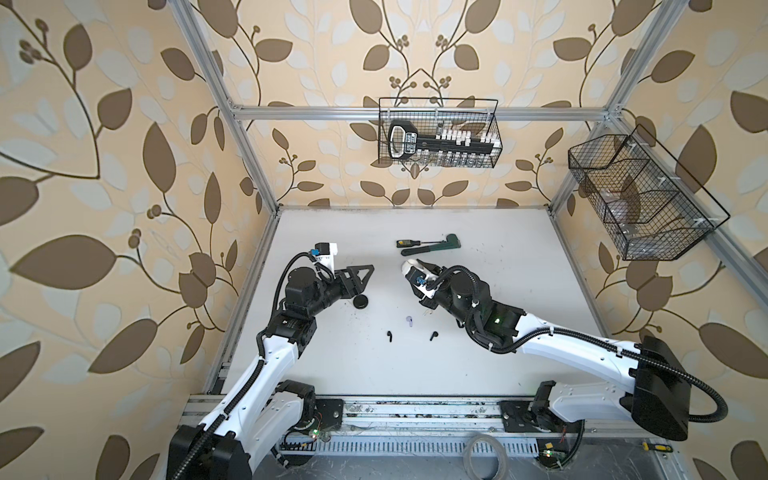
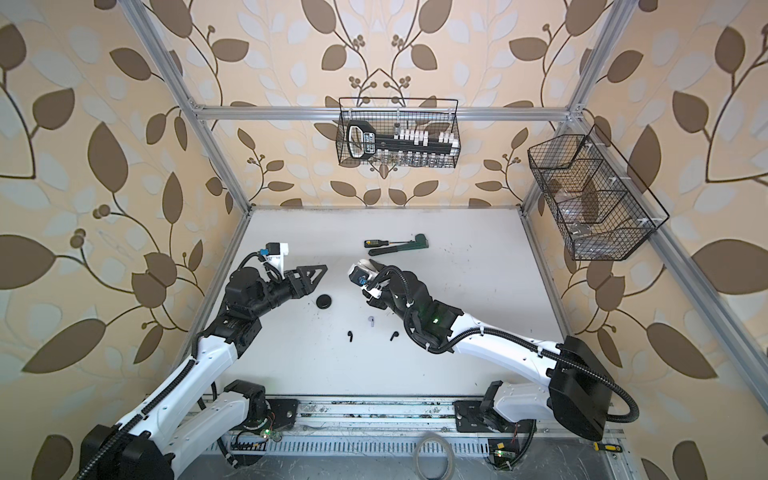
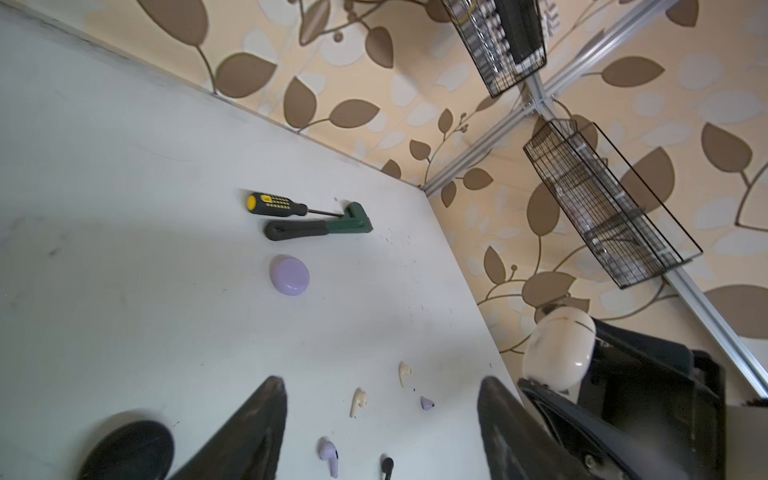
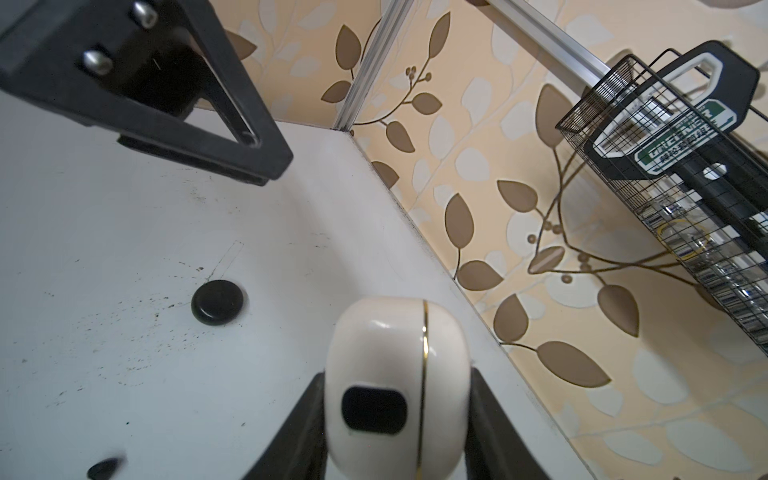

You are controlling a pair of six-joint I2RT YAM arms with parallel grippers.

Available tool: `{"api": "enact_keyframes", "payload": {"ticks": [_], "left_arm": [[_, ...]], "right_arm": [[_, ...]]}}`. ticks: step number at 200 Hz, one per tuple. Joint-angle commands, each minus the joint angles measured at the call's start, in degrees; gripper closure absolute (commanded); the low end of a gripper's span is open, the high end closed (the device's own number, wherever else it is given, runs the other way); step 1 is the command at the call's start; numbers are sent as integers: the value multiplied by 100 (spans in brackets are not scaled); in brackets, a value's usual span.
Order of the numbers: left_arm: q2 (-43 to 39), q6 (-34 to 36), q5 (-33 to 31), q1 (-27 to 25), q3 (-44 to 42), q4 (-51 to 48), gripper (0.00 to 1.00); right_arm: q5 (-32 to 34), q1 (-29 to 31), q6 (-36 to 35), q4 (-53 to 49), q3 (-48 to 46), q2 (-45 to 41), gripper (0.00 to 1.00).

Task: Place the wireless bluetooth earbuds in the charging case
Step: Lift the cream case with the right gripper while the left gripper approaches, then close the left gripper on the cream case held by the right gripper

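While the right claw [image 4: 395,376] is clamped on a closed white charging case [image 4: 386,332], one finger on each flank and the case apparently lifted off the table [image 4: 104,249], the left claw [image 3: 382,384] hangs facing it across a gap. Its jaws stand apart with nothing between them. All six earbuds are out on the table. Below and ahead of the left claw lie two white earbuds [image 3: 404,373], two lavender earbuds [image 3: 328,455] and a black earbud [image 3: 387,465], all apart from the held case. A top view shows a second black earbud [image 1: 434,334] more toward the right claw's side. A closed black case [image 3: 129,453] sits almost beneath the left claw, and a lavender case [image 3: 289,275] lies farther ahead of it, near a screwdriver [image 3: 276,203]. The step in hand looks like opening the white case. That calls for the left claw to catch the lid at its gold seam [image 4: 424,353] and swing it back while the right claw holds the body steady.
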Motion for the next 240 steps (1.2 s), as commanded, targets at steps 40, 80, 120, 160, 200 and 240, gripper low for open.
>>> {"api": "enact_keyframes", "payload": {"ticks": [40, 80, 120, 160, 200, 240], "left_arm": [[219, 1143, 470, -935, 431, 315, 30], [3, 1398, 479, -1108, 472, 113, 37], [260, 1444, 866, -1196, 624, 110, 42], [305, 1561, 955, -1306, 750, -71, 50], [410, 1524, 1083, -1338, 802, -36, 57], [402, 1577, 1109, -1376, 833, -119, 57]], "right_arm": [[-196, 83, -294, 294, -272, -219, 91], [124, 379, -709, 555, -436, -127, 93], [62, 427, -715, 631, -400, -161, 93], [-33, 516, -764, 619, -399, -259, 91], [10, 593, -769, 683, -367, -208, 91], [126, 590, -744, 778, -305, -156, 91]]}}
